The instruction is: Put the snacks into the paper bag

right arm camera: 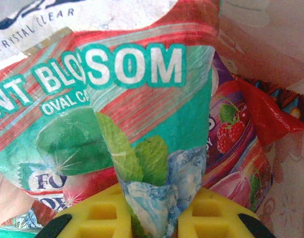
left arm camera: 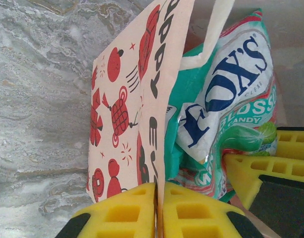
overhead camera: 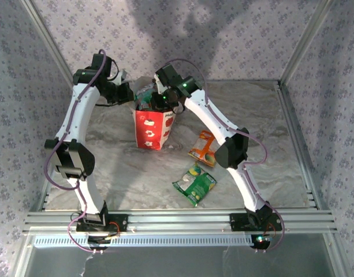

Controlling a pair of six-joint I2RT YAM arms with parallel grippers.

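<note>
The red-and-white paper bag (overhead camera: 149, 130) stands upright at the middle back of the table. My left gripper (left arm camera: 159, 210) is shut on the bag's side wall (left arm camera: 122, 114) at its rim. My right gripper (right arm camera: 159, 220) is shut on the lower edge of a teal FOX'S mint packet (right arm camera: 142, 99), which sits in the bag's mouth (left arm camera: 231, 84). The right gripper's yellow fingers (left arm camera: 251, 171) show beside it. A purple berry packet (right arm camera: 231, 134) and a red packet (right arm camera: 271, 111) lie inside the bag. An orange packet (overhead camera: 202, 149) and a green packet (overhead camera: 194, 183) lie on the table to the bag's right.
Both arms reach to the bag from the near rail (overhead camera: 177, 219), the left gripper (overhead camera: 129, 92) at its left rim and the right gripper (overhead camera: 160, 103) at its mouth. Patterned walls close in the marble table (overhead camera: 263, 133) at the back and sides.
</note>
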